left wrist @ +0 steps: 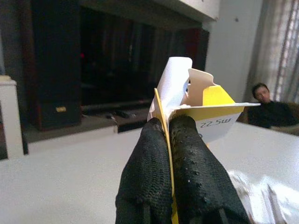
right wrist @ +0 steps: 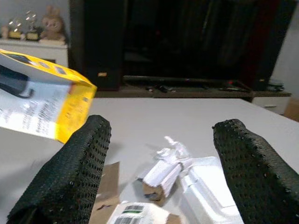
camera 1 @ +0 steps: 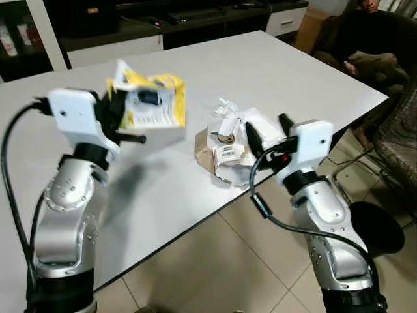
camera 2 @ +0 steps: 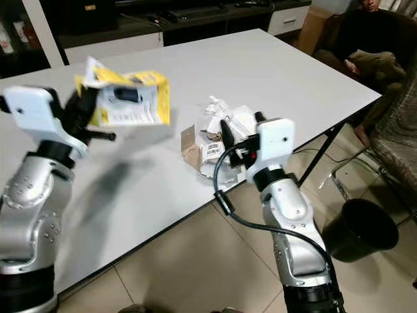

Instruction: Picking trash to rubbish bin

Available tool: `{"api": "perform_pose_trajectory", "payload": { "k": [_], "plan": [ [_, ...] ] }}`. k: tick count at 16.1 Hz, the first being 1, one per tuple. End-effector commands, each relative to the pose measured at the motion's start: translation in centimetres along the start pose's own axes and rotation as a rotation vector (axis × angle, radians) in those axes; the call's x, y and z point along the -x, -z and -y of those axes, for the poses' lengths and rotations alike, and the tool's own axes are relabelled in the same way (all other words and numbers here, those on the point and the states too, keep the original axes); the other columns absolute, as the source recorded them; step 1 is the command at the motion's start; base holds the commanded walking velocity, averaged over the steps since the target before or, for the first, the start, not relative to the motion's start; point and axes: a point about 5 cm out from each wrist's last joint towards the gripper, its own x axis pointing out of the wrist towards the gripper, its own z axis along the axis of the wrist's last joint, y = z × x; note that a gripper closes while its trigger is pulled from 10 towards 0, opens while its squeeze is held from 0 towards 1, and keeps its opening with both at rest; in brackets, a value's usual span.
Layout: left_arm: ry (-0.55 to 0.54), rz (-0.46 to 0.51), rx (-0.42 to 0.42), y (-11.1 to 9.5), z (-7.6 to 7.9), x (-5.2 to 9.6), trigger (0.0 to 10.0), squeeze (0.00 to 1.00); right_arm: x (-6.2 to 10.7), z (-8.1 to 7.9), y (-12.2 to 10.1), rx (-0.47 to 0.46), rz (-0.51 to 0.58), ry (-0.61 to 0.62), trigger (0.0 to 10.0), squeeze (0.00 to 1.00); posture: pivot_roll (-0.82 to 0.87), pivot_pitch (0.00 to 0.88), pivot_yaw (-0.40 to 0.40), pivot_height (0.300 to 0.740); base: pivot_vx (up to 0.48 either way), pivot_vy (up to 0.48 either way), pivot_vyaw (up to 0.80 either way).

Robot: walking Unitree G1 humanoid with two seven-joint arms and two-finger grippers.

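A: What is the left gripper (left wrist: 169, 140) doing?

B: Its two black fingers are pinched tight on a yellow box (camera 1: 151, 101). The box is torn and bent. It is up in the air, above the white table (camera 1: 273, 65), not touching it.

A: Can you see the pinch well?

B: Yes. In the left wrist view the thin box edge sits right between the two fingers (left wrist: 145, 172), and the box sticks up past them.

A: And the right gripper (right wrist: 159, 135)?

B: It is wide open. Nothing is in it. It is near the table's front edge, pointing at the trash pile (camera 1: 228, 147).

A: What is in the pile?

B: White crumpled wrap, a bit of brown card, and a small white label with black bars. It all lies on the table, close to the front edge. The fingers are well above it, and they do not touch it.

A: Where is the bin (camera 2: 360, 229)?

B: It is black and round. It stands on the tile floor (camera 2: 189, 261), to the right of the right arm, past the table corner. It is well away from the box.

A: Anyone else there?

B: A person (camera 1: 368, 32) in dark clothes sits at the far right, behind the table.
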Motion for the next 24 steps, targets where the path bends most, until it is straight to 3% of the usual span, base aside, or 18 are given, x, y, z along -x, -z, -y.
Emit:
{"api": "perform_pose_trajectory", "payload": {
  "k": [1,5,9,11,13,15,20,24],
  "plan": [
    [0.009,0.041,0.009,-1.3,0.4,-0.3,10.0,0.00,0.3,0.5,-0.6,-0.003,0.034,0.025,10.0,0.00,-0.02,0.039,-0.059,0.740,0.000,0.000,-0.80],
    [0.104,-0.011,0.122,-1.1,1.8,0.1,10.0,0.00,0.5,0.3,-0.7,-0.011,0.043,0.043,10.0,0.00,-0.02,0.041,-0.043,0.740,0.000,0.000,-0.80],
    [0.142,-0.089,0.115,-0.1,2.3,0.6,10.0,0.00,0.6,0.4,-0.8,-0.022,0.047,0.053,10.0,0.00,-0.01,0.040,-0.041,0.740,0.000,0.000,-0.80],
    [0.165,-0.107,0.162,0.0,2.7,0.9,10.0,0.00,0.6,0.4,-0.8,-0.025,0.046,0.051,10.0,0.00,-0.01,0.039,-0.046,0.740,0.000,0.000,-0.80],
    [0.134,-0.059,0.130,-0.5,2.4,0.8,10.0,0.00,0.4,0.3,-0.7,-0.028,0.044,0.038,10.0,0.00,-0.01,0.032,-0.055,0.740,0.000,0.000,-0.80],
    [0.100,-0.074,0.092,-0.2,1.8,0.8,10.0,0.00,0.2,0.1,-0.7,-0.028,0.041,0.029,10.0,0.00,-0.01,0.030,-0.051,0.740,0.000,0.000,-0.80],
    [0.125,-0.212,0.034,2.6,2.1,2.5,10.0,0.00,0.7,0.2,0.4,-0.039,-0.021,0.023,10.0,0.00,0.00,0.043,-0.050,0.740,0.000,0.000,-0.80],
    [0.107,-0.226,0.002,3.1,2.0,3.0,10.0,0.00,0.9,0.0,0.6,-0.053,-0.028,0.025,10.0,0.00,0.01,0.046,-0.052,0.740,0.000,0.000,-0.80]
  ]
}}
